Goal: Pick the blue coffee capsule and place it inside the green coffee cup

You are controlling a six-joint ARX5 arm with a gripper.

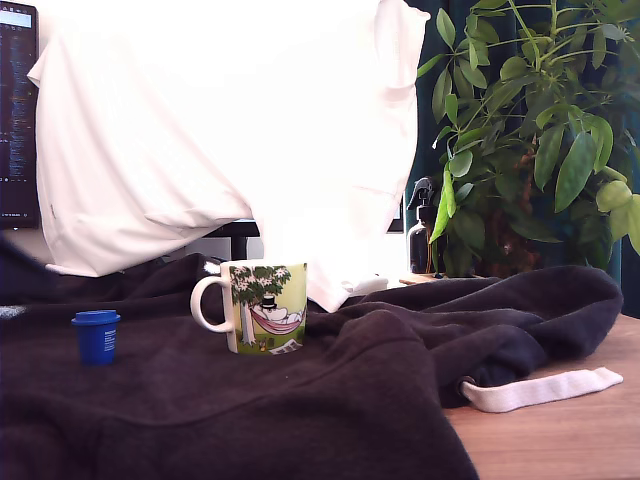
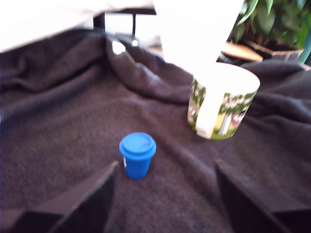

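My gripper (image 2: 165,204) is spread wide, empty, short of the capsule (image 2: 137,154), which stands upright on the dark cloth (image 2: 58,145), apart from the cup (image 2: 221,104). I should centre, descend, and pinch below its rim.

It looked like a home office: a code-filled monitor (image 1: 17,115) at upper left, a houseplant (image 1: 530,130) (leafy, upper right), a wooden desk (image 1: 570,440).
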